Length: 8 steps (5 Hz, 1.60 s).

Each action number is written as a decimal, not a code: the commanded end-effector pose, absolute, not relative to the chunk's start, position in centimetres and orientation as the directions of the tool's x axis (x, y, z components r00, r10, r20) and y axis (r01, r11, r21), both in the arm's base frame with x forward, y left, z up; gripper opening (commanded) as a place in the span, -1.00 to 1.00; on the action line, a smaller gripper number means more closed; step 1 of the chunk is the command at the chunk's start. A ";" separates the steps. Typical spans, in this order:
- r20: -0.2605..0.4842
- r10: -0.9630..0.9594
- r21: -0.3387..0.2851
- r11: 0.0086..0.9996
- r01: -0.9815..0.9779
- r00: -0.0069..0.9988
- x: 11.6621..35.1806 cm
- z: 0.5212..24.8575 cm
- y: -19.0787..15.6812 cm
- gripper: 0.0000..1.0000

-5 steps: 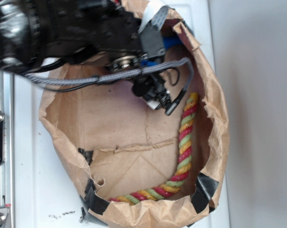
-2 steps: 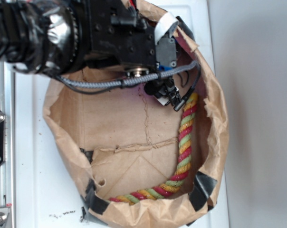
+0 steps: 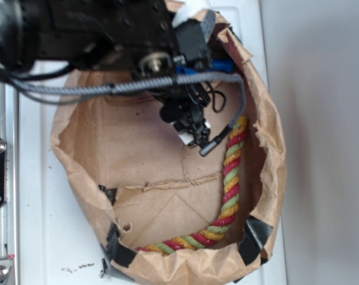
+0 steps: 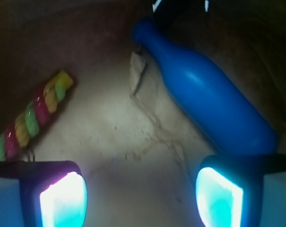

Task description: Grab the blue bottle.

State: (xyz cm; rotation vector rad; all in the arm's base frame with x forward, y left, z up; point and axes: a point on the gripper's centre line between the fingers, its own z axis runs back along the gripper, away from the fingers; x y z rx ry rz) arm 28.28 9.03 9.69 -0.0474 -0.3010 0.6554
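On the wrist view's left, your rope (image 4: 31,118) lies on the brown paper bag (image 3: 150,148), its red, yellow and green end pointing up-right. Your tool (image 4: 140,196) hangs released over bare paper, fingers (image 4: 62,201) spread and holding nothing. To the right, the blue bottle (image 4: 204,90) lies on its side, neck toward the upper left, its base just above the right finger.

A robot lab setup: a taped brown paper bag (image 3: 268,178) on a white desk (image 3: 43,237), bolted metal rail (image 3: 1,178) beside it
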 end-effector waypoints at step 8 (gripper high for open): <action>0.617 0.229 0.115 0.920 -0.375 0.752 29.0 11.7 12.2 1.00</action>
